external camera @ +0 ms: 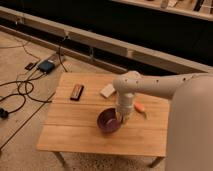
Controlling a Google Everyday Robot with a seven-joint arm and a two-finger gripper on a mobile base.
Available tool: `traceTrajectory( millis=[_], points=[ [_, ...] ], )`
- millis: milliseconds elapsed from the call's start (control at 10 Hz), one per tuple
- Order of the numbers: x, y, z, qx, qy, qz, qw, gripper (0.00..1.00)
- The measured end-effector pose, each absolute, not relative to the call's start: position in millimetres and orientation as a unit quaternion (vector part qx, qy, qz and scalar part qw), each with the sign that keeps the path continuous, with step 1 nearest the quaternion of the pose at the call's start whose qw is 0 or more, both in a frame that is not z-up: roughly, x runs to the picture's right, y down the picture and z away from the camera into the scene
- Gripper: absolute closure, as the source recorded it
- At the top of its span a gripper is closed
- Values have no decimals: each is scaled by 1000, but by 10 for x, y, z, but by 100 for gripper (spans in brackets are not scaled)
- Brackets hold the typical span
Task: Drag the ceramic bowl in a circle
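The ceramic bowl [108,122] is a round, glossy dark purple bowl sitting near the middle front of the small wooden table [70,132]. My gripper [121,118] reaches straight down from the white arm onto the bowl's right rim and touches it. The arm covers part of that rim.
A dark rectangular object [76,92] lies at the table's back left. A pale flat packet [107,90] lies at the back middle. A small orange item [140,107] lies right of the gripper. Cables and a small device [46,66] lie on the floor to the left.
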State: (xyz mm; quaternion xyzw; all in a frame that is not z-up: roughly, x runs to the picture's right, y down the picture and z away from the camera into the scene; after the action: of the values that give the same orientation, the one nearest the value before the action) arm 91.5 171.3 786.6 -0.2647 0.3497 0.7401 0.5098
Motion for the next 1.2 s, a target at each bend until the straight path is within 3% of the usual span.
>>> traceTrajectory(
  millis=[600, 1200],
  points=[
    [15, 1183, 8165, -296, 300, 715, 558, 100],
    [-346, 1365, 8112, -322, 306, 655, 611, 100]
  ],
)
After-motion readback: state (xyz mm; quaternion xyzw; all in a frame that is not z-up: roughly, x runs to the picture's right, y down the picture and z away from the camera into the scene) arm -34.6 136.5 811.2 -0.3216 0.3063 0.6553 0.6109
